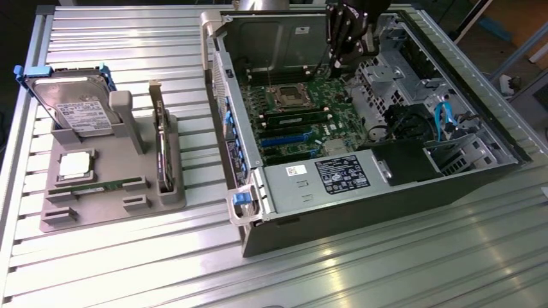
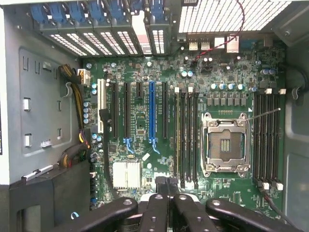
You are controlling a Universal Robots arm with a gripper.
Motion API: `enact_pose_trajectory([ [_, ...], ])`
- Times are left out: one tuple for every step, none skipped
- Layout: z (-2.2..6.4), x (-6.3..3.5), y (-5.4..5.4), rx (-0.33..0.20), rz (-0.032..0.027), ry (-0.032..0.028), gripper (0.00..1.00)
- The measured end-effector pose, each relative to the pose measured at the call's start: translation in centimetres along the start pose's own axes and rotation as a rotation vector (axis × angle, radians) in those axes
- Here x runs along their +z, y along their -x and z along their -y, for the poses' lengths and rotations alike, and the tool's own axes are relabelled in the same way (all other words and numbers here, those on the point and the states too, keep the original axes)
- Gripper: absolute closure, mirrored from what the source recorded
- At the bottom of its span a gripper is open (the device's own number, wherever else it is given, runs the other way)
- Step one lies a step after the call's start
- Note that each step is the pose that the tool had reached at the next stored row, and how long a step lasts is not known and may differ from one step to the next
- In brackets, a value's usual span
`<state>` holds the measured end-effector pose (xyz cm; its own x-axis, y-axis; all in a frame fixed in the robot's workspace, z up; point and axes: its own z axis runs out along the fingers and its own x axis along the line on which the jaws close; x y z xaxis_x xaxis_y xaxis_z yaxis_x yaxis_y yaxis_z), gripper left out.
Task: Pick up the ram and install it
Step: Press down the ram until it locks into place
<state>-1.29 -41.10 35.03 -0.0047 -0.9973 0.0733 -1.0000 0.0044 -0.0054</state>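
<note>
A long thin green ram stick (image 1: 92, 186) lies flat in the rear ram slot of the grey holder tray (image 1: 51, 221) at the exterior view's left. Another green stick with black chips (image 1: 296, 119) stands seated in a motherboard slot beside the CPU socket (image 1: 285, 96); from above its narrow edge (image 2: 178, 135) shows in the row of memory slots. My gripper (image 1: 342, 54) hangs inside the open computer case (image 1: 368, 212), above the motherboard and far from the tray. Its dark fingertips (image 2: 162, 187) are pressed together with nothing between them, so the gripper (image 2: 167, 186) is shut and empty.
The tray also carries a silver hard drive in a blue-tabbed frame (image 1: 73, 106), an upright expansion card (image 1: 161, 144) and a CPU chip (image 1: 76, 165). Inside the case are blue cables (image 1: 443, 119), a silver-grey power supply (image 1: 409, 162) and blue expansion slots (image 2: 152, 111). Ribbed metal table all around.
</note>
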Motion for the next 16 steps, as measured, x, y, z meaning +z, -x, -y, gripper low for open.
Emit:
enact_pose_trajectory([
  [0.0, 0.0, 0.0, 0.0, -0.0001, 0.0, 0.89],
  [0.0, -0.01, 0.0, 0.0, -0.0001, 0.0, 0.89],
  [0.0, -0.02, 0.0, 0.0, 0.0008, 0.0001, 0.89],
  [0.04, -0.04, 0.0, 0.0, 0.0023, 0.0002, 0.89],
  [0.19, -0.02, 0.0, 0.0, 0.0031, 0.0001, 0.89],
  [0.37, -0.02, 0.0, 0.0, 0.0035, 0.0001, 0.89],
  [0.59, -0.01, 0.0, 0.0, 0.004, 0.0001, 0.89],
  [0.79, -0.01, 0.0, 0.0, 0.0043, 0.0, 0.89],
  [0.96, -0.01, 0.0, 0.0, 0.0044, 0.0001, 0.89],
  [1.17, -0.01, 0.0, 0.0, 0.0045, 0.0001, 0.89],
  [1.39, 0.0, 0.0, 0.0, 0.0046, 0.0001, 0.89],
  [1.63, 0.0, 0.0, 0.0, 0.0046, 0.0002, 0.89],
  [1.9, 0.0, 0.0, 0.0, 0.0046, 0.0002, 0.89],
  [2.16, 0.0, 0.0, 0.0, 0.0046, 0.0003, 0.89],
  [2.48, 0.01, 0.0, 0.0, 0.0048, 0.0003, 0.89],
  [2.6, 0.01, 0.0, 0.0, 0.0048, 0.0003, 0.89],
])
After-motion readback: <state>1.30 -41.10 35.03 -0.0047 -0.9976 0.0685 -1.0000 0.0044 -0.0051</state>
